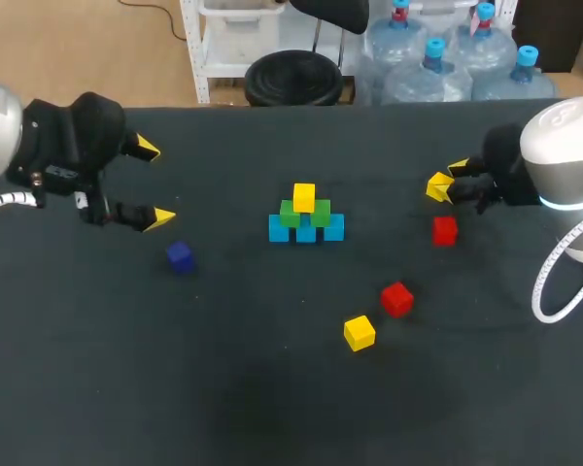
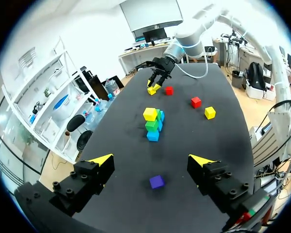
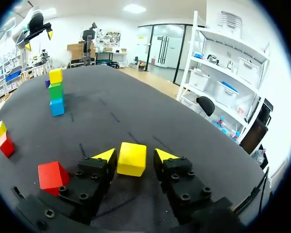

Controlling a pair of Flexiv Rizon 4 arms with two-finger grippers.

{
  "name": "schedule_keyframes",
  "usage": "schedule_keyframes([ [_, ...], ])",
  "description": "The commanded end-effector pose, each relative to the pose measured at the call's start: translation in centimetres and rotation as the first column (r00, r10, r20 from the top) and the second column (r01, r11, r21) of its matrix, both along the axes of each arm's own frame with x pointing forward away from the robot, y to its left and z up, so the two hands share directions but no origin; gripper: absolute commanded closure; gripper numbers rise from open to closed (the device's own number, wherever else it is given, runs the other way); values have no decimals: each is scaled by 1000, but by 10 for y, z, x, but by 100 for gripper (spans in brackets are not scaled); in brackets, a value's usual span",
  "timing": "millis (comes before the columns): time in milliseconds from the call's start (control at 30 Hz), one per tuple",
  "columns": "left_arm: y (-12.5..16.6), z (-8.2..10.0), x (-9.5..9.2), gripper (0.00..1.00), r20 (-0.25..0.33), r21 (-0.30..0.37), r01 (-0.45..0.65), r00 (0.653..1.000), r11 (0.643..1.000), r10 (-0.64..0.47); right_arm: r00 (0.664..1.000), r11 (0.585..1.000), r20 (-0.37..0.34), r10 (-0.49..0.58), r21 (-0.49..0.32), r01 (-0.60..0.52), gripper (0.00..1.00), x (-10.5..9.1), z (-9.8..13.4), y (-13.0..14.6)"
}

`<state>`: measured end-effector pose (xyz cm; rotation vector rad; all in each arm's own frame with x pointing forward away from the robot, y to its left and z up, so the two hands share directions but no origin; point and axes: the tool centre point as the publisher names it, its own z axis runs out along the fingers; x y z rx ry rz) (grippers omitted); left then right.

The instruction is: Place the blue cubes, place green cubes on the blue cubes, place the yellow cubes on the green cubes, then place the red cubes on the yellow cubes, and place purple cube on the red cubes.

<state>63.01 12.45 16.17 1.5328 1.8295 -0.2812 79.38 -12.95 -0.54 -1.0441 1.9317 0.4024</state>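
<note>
In the head view the black table [image 1: 272,408] has its far edge [image 1: 369,107] at 12 o'clock. The other sides run out of the picture. The stack [image 1: 306,218] stands near the middle: three blue cubes [image 1: 306,231] in a row, two green cubes [image 1: 306,214] on them, and the top yellow cube [image 1: 304,196] on the green ones. A wide band of bare black top lies at 6 o'clock from the stack, and another band between the stack and the far edge.

The left gripper [image 1: 154,184] hangs at 9 to 10 o'clock from the stack, well apart from it, with its jaws spread wide and nothing in them. The purple cube [image 1: 180,256] lies on the table at 8 o'clock from the stack. In the left wrist view it is ahead of this gripper, on the line between the two fingers [image 2: 103,161] but apart from both.

The right gripper [image 1: 445,180] is at 2 to 3 o'clock from the stack, well apart. A second yellow cube [image 3: 132,158] sits in its mouth. Whether the cube is really clamped I cannot tell. One red cube [image 1: 445,231] lies just beside this gripper, at 3 o'clock from the stack. The other red cube [image 1: 396,298] lies at 4 o'clock, and a third yellow cube [image 1: 360,332] near it at 5 o'clock.
</note>
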Motion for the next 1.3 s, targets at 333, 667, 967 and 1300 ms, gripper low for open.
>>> schedule_keyframes([
  [333, 2, -1, -1, 0, 5, -8, 5, 1000, 1000, -5, 1000, 1000, -3, 9, 14, -9, 55, -2, -9, 4],
  [667, 2, -1, -1, 0, 5, -8, 5, 1000, 1000, -5, 1000, 1000, 3, 13, 14, -13, 84, -2, -9, 2],
  [967, 2, -1, -1, 0, 5, -8, 5, 1000, 1000, -5, 991, 990, -2, 137, 29, -137, 100, -5, 0, 6],
  [1300, 2, -1, -1, 0, 5, -8, 5, 1000, 1000, -5, 923, 924, -52, 382, -12, -383, 100, -12, 33, 18],
])
